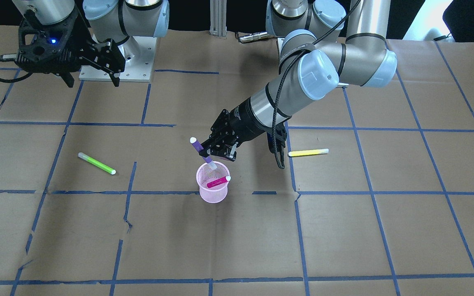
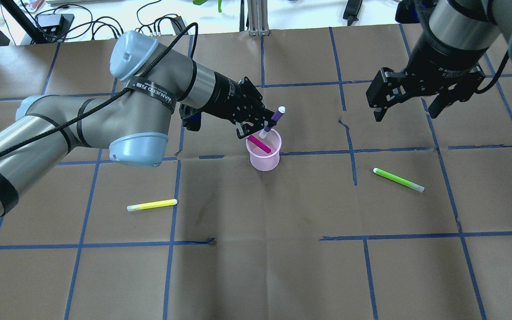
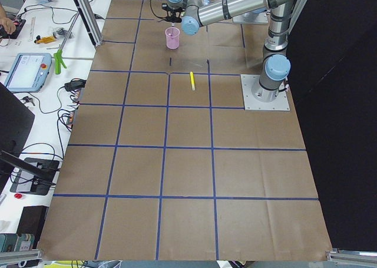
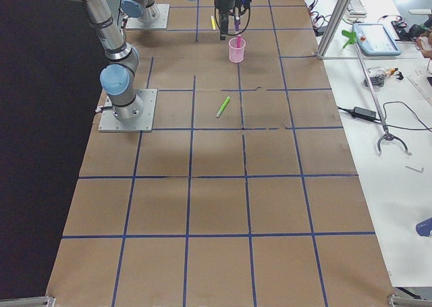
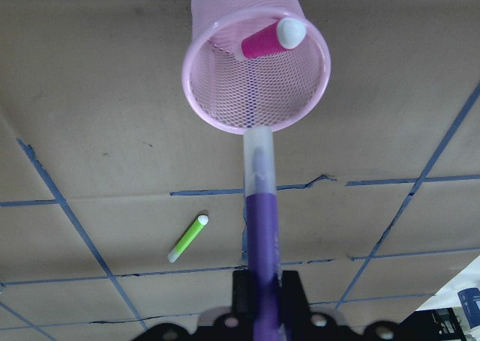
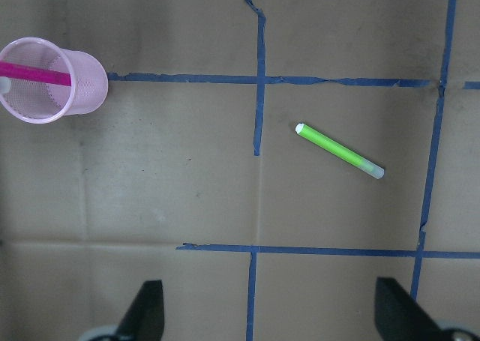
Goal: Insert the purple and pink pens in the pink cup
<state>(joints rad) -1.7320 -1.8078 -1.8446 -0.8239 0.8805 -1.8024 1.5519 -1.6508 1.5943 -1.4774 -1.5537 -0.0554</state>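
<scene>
The pink mesh cup [image 2: 263, 153] stands upright near the table's middle, also in the front view [image 1: 213, 183] and the left wrist view [image 5: 255, 75]. The pink pen [image 2: 259, 145] leans inside it, its white end above the rim [image 5: 270, 39]. My left gripper [image 2: 256, 124] is shut on the purple pen [image 2: 273, 122], held tilted with its clear tip [image 5: 259, 165] at the cup's rim. My right gripper [image 2: 409, 113] is open and empty, high above the table's right side.
A green highlighter [image 2: 398, 180] lies right of the cup. A yellow highlighter [image 2: 152, 205] lies to the front left. Blue tape lines grid the brown paper. A desk with devices runs along the table's far side [image 3: 35, 68].
</scene>
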